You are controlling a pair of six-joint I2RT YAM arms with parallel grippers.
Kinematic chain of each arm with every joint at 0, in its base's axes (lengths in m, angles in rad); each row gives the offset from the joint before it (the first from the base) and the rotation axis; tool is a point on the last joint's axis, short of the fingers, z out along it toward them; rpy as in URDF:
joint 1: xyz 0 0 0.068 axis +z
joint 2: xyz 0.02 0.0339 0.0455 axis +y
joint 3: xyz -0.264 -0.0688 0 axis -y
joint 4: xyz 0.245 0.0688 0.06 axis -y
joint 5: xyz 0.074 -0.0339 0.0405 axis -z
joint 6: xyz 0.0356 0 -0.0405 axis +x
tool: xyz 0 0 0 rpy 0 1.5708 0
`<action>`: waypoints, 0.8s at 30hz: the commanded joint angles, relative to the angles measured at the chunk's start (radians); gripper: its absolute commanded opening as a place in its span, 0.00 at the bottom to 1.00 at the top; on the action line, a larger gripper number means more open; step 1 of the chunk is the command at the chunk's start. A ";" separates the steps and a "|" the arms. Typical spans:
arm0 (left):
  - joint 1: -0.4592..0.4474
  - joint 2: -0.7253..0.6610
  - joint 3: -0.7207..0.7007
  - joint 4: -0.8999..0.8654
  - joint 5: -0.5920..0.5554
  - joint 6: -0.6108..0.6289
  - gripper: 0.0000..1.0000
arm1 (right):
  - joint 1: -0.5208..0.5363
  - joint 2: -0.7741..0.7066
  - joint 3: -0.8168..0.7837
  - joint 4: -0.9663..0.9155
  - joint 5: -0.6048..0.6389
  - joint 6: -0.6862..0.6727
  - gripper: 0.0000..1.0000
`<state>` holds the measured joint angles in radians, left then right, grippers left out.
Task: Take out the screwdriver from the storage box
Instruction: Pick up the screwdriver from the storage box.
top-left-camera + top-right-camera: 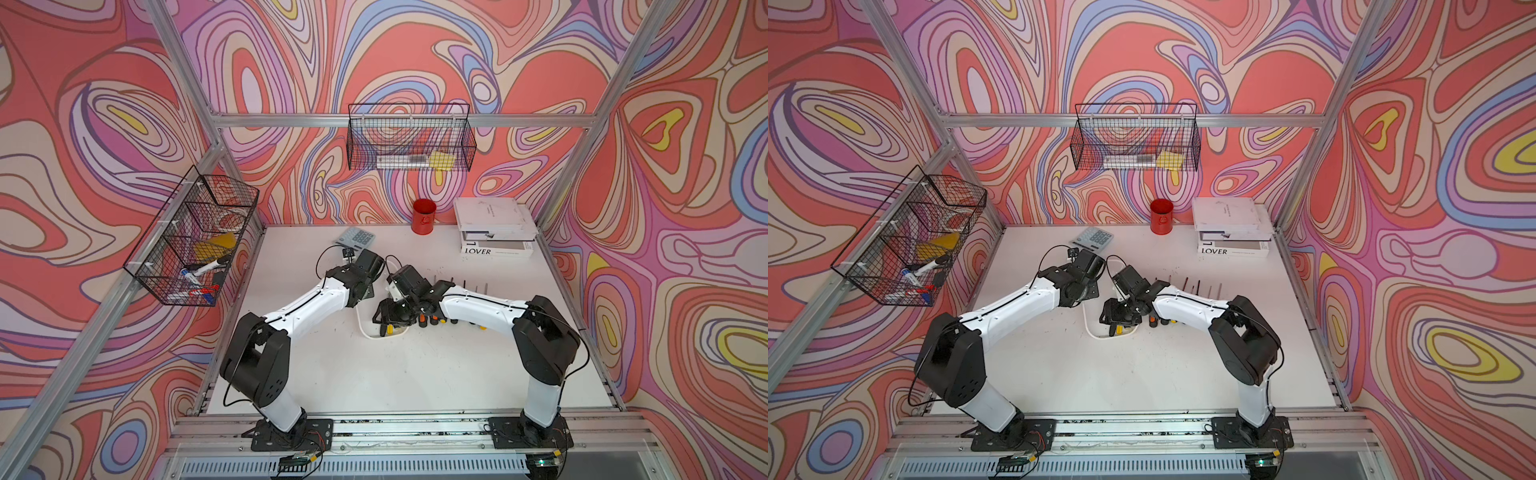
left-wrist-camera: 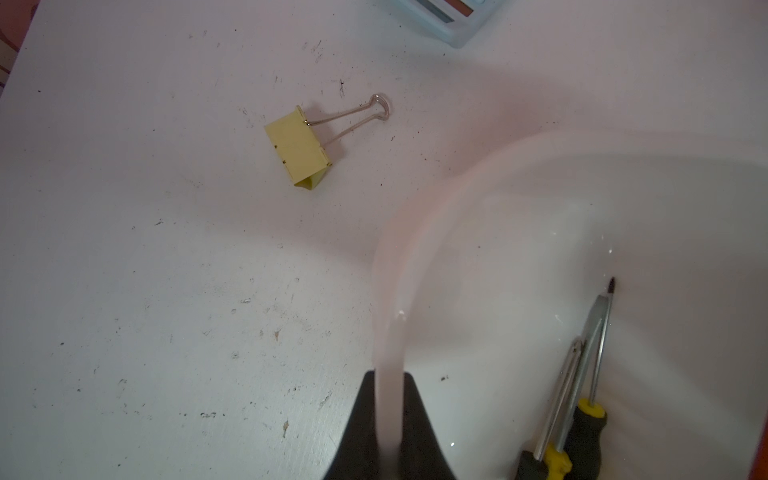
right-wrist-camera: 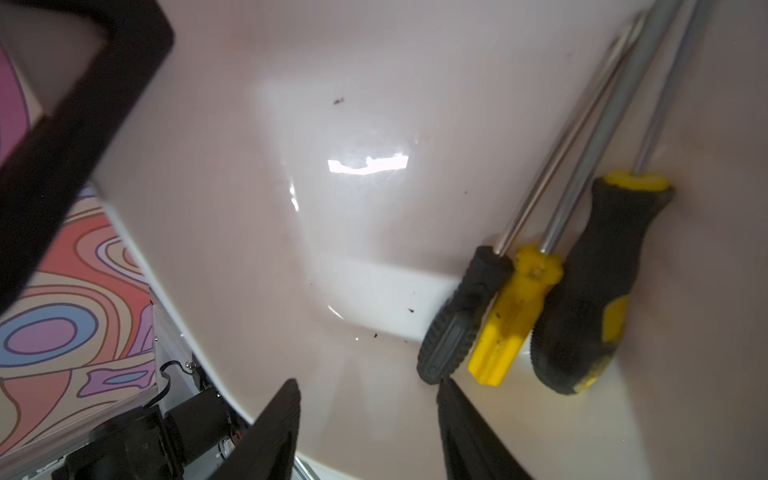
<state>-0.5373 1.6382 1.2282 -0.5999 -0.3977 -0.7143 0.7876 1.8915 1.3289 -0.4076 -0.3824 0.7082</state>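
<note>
The storage box is a shallow white tray in the middle of the table, mostly hidden under both wrists in both top views; its rim shows there. My left gripper is shut on that rim. Three screwdrivers lie side by side along one wall inside: a black-handled one, a yellow-handled one and a thick black-and-yellow one. My right gripper stands open inside the box with nothing between its fingers. One fingertip is just beside the butt of the black handle.
Several more screwdrivers lie in a row on the table right of the box, partly under my right arm. A yellow binder clip lies on the table beside the box. At the back stand a calculator, a red cup and stacked books.
</note>
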 commanded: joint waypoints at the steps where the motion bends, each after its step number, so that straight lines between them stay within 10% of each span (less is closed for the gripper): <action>1: -0.005 -0.004 0.021 -0.003 -0.018 -0.013 0.00 | 0.004 0.035 0.031 -0.004 0.008 0.028 0.54; 24: -0.004 -0.005 0.021 0.004 -0.013 -0.002 0.00 | 0.013 0.215 0.164 -0.137 0.133 0.008 0.53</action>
<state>-0.5373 1.6382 1.2282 -0.5987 -0.3981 -0.7147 0.7971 2.0594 1.4837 -0.5297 -0.2794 0.7208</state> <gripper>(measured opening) 0.104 0.525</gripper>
